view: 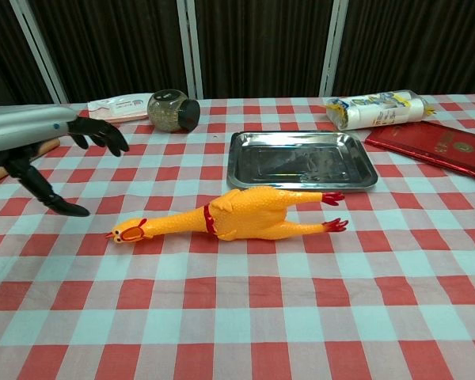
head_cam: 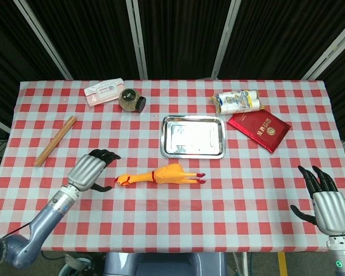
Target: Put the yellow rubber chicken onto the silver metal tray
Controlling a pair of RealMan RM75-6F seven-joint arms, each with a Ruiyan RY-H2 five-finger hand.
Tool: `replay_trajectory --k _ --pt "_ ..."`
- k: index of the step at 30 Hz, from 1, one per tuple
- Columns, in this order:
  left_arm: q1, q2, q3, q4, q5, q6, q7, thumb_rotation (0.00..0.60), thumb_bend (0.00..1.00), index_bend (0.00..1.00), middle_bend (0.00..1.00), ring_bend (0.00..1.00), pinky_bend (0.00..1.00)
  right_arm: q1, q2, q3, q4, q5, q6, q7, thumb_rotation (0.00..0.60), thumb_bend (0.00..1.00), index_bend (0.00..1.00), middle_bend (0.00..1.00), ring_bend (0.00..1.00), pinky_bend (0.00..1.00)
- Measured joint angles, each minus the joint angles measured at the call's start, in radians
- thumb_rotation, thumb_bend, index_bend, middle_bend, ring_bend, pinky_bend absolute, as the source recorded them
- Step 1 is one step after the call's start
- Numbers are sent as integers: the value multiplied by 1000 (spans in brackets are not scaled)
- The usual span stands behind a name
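From the head view, the yellow rubber chicken (head_cam: 163, 175) lies flat on the red-and-white checked tablecloth (head_cam: 218, 201), head toward the left side and red feet toward the right, just in front of the silver metal tray (head_cam: 194, 137) and apart from it. The left hand (head_cam: 92, 169) hangs over the cloth just left of the chicken's head, fingers spread and curved, holding nothing and not touching the toy. The right hand (head_cam: 324, 198) sits near the table's front right corner, fingers apart and empty. Farther back lie a wooden stick (head_cam: 55, 140), a white packet (head_cam: 104, 91), a small dark jar (head_cam: 131, 99) on its side, a white wrapped roll (head_cam: 237, 102) and a red booklet (head_cam: 259, 128). From the chest view, the chicken (view: 237, 216) stretches across the middle of the cloth (view: 245, 309), its feet close to the tray (view: 301, 157) rim. The left hand (view: 51, 150) enters from the left edge, its dark fingers (view: 103, 133) arched apart above the cloth and its thumb pointing down toward the surface, short of the chicken's head. The right hand is outside this view.
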Motion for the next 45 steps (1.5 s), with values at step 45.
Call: replay_trajectory --k 45 --pt "-217 -405 22 287 -317 -31 211 600 405 376 419 360 409 -34 23 -13 21 9 18 62 600 187 19 185 72 150"
